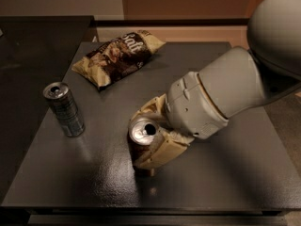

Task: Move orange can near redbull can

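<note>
The orange can point(141, 134), dark brownish-orange with a silver top, stands tilted near the front middle of the dark table point(225, 173). My gripper point(149, 132) reaches in from the right. Its cream fingers point(162, 152) are closed around the can, one behind it and one in front. The redbull can point(64, 108), slim and silver-blue, stands upright at the table's left side, well to the left of the orange can and apart from it.
A brown and cream chip bag point(117, 56) lies at the back left of the table. My large grey arm point(235, 88) covers the right middle of the table. A lower dark surface point(28, 46) lies to the left.
</note>
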Tool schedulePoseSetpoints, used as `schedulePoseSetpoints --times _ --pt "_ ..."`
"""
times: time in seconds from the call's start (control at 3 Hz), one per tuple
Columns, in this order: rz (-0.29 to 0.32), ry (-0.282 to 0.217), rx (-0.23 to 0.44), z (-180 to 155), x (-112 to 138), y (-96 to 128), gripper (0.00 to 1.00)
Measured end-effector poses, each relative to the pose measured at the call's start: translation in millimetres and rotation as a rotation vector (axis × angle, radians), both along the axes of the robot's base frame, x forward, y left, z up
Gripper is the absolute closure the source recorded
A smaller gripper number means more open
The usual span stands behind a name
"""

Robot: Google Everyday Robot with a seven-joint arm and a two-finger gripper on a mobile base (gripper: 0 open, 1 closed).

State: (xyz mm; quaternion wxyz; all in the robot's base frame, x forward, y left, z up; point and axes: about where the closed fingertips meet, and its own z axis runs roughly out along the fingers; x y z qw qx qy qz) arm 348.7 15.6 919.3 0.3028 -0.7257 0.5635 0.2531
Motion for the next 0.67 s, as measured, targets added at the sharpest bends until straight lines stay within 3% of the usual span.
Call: schedulePoseSetpoints --times 0.33,0.67 --pt "-0.006 -0.017 -0.003 17.8 4.9 17.1 1.00" --pt "-0.001 -0.018 -0.014 36.2 10.8 53.4 1.00"
